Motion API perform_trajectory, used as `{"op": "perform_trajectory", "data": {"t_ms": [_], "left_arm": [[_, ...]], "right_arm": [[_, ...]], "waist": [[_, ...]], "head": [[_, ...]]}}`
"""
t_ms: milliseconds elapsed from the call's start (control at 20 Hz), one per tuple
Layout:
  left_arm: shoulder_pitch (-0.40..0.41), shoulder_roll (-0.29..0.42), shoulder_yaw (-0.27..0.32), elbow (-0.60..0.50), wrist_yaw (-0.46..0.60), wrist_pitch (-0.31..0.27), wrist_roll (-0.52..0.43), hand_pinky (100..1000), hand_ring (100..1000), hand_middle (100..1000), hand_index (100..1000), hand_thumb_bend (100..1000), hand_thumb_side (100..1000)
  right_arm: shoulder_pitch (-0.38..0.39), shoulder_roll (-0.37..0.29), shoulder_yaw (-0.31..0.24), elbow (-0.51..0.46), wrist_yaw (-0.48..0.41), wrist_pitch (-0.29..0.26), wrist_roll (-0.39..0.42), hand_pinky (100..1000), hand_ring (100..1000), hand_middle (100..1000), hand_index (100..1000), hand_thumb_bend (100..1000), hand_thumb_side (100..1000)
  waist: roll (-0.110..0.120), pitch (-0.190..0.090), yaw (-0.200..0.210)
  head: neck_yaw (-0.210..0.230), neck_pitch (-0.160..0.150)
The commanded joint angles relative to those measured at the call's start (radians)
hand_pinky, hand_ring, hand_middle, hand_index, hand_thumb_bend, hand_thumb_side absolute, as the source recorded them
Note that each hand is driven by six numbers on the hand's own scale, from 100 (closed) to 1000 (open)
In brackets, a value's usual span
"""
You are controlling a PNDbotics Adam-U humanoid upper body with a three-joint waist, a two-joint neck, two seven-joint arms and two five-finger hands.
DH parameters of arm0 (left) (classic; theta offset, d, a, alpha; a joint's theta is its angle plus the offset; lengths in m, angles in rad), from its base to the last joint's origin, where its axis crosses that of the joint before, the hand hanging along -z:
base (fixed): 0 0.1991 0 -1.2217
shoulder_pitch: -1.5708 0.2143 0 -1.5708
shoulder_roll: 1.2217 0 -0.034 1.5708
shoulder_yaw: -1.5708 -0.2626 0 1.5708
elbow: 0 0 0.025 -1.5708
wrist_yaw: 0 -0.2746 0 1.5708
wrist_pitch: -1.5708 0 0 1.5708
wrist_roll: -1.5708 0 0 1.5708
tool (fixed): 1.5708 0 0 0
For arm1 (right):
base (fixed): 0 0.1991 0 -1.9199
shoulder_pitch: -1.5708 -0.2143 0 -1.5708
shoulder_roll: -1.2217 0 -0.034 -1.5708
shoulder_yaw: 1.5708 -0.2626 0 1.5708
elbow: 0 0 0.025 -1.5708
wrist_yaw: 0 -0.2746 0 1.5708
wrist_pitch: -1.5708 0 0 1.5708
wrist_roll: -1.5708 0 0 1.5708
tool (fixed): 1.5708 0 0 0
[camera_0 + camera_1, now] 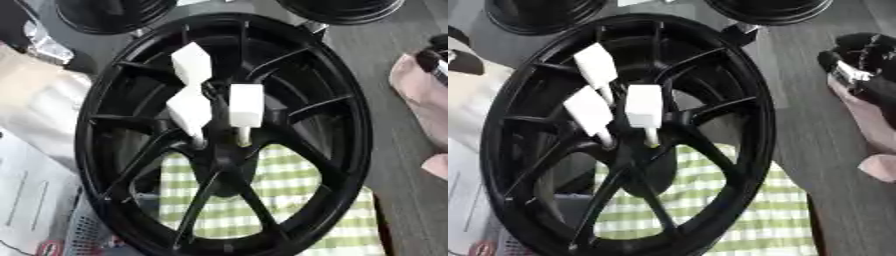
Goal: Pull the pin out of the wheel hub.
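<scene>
Three white pins are standing in the hub, with no hand on them yet.

The large black spoked alloy wheel point(223, 135) is filling the centre of the frame, lying over a green-and-white checked cloth point(289, 210) on the grey worktop point(402, 200). Three white block-headed pins point(246, 106) are sticking up from its hub at centre. The robot's black right hand point(868, 65) is showing at the upper right edge, well apart from the pins; whether its fingers are open or closed cannot be told. The left hand is partly showing at the upper left edge. Reaching in, the fingers could be catching a spoke or taking two closely crowded pins at once.
</scene>
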Motion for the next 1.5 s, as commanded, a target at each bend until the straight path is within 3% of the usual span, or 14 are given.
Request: {"op": "perform_trajectory", "data": {"t_ms": [50,450,900,1150,1500], "left_arm": [[-0.038,-0.009,-0.005,0.035,-0.018,-0.024,0.005,833,784,701,789,579,475],[-0.086,-0.064,-0.022,0.100,-0.033,-0.064,0.011,833,791,725,796,597,448],[-0.110,-0.075,-0.047,0.075,0.004,-0.134,-0.018,846,817,775,816,647,391],[-0.122,-0.068,-0.052,0.049,0.036,-0.148,-0.026,849,825,794,820,673,363],[-0.140,-0.081,-0.055,0.049,0.046,-0.152,-0.026,846,822,774,811,638,317]], "right_arm": [[-0.016,-0.030,-0.002,-0.008,0.007,-0.001,0.006,930,680,620,705,498,330],[-0.029,-0.024,0.005,-0.009,0.009,0.001,0.016,930,678,620,705,500,331],[-0.041,-0.023,0.011,-0.009,0.011,0.002,0.024,931,677,621,706,497,332],[-0.045,-0.021,0.017,-0.009,0.011,0.003,0.032,932,677,622,707,494,332],[-0.052,-0.019,0.022,-0.012,0.013,0.003,0.042,933,678,623,708,490,333]], "waist": [[-0.002,-0.014,-0.005],[0.003,0.002,-0.027],[0.015,0.025,-0.053],[0.025,0.034,-0.067],[0.035,0.044,-0.084]], "head": [[0.008,-0.019],[0.026,-0.044],[0.033,-0.068],[0.041,-0.078],[0.053,-0.087]]}}
